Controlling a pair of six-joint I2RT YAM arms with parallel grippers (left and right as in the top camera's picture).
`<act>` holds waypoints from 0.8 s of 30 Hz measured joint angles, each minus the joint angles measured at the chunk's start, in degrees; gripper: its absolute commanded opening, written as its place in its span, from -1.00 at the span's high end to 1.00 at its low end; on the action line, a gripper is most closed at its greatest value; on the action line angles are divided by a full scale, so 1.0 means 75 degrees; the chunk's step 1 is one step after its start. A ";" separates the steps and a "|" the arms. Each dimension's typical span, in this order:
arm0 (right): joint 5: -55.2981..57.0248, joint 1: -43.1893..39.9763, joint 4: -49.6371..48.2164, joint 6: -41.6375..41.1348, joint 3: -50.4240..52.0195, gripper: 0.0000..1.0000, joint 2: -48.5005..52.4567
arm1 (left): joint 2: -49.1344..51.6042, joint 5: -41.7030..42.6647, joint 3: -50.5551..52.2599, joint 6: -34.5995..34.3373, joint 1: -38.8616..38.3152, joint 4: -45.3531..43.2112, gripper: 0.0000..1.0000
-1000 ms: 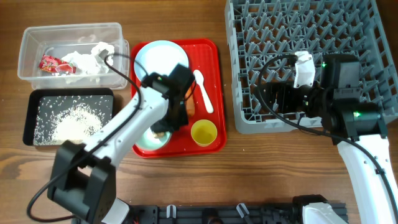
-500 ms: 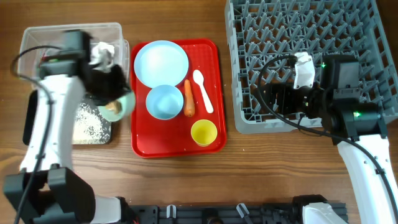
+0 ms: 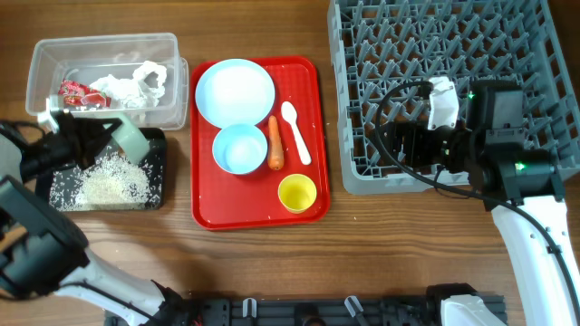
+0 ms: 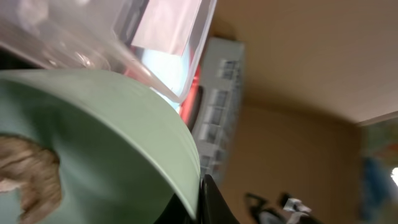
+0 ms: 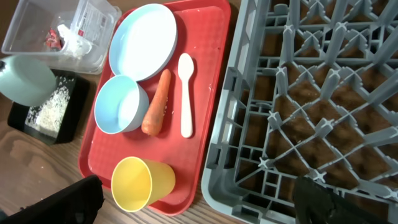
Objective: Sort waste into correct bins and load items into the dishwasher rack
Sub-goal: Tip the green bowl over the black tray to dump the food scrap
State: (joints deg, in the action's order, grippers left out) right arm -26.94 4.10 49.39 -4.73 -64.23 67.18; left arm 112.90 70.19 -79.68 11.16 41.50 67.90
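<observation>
My left gripper (image 3: 109, 135) is shut on the rim of a pale green bowl (image 3: 130, 139) and holds it tilted over the black tray (image 3: 156, 186), which holds rice (image 3: 107, 186). In the left wrist view the bowl (image 4: 106, 137) holds a brown scrap (image 4: 28, 177), with my finger (image 4: 202, 199) on its rim. The clear tub (image 3: 172, 50) holds the red wrapper (image 3: 72, 91) and tissue (image 3: 136, 81). The plate (image 3: 236, 91), blue bowl (image 3: 240, 149), carrot (image 3: 275, 145), spoon (image 3: 295, 131) and yellow cup (image 3: 296, 193) lie on the red tray (image 3: 313, 91). My right gripper (image 3: 408, 145) is open and empty at the rack's (image 3: 453, 54) front left corner.
The right wrist view shows the red tray (image 5: 205, 93) close against the rack's left wall (image 5: 227, 124), the yellow cup (image 5: 140, 182) standing upright, and the tub (image 5: 37, 25) and black tray (image 5: 68, 118) beyond. Bare wooden table (image 3: 272, 263) lies in front.
My left arm lifted the green bowl off the red tray's front left and swung it left over the black tray, where it now tilts. The right arm has not moved.
</observation>
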 measured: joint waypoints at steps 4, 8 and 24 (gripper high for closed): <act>0.0000 0.0000 0.0041 0.0000 0.0000 -0.99 0.0000 | 0.0880 0.0667 0.0003 0.0082 0.0032 0.0542 0.92; 0.0000 0.0000 0.0041 0.0000 0.0000 -1.00 0.0000 | 0.0918 0.1376 0.0003 0.0108 0.0032 0.0734 0.92; 0.0000 0.0000 0.0044 0.0000 0.0000 -1.00 0.0000 | 0.0414 0.1883 0.0003 0.0408 0.0414 0.1784 0.92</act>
State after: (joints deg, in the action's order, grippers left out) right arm -26.94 4.10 49.71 -4.73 -64.23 67.18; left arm 116.01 84.31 -79.66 14.22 44.60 81.28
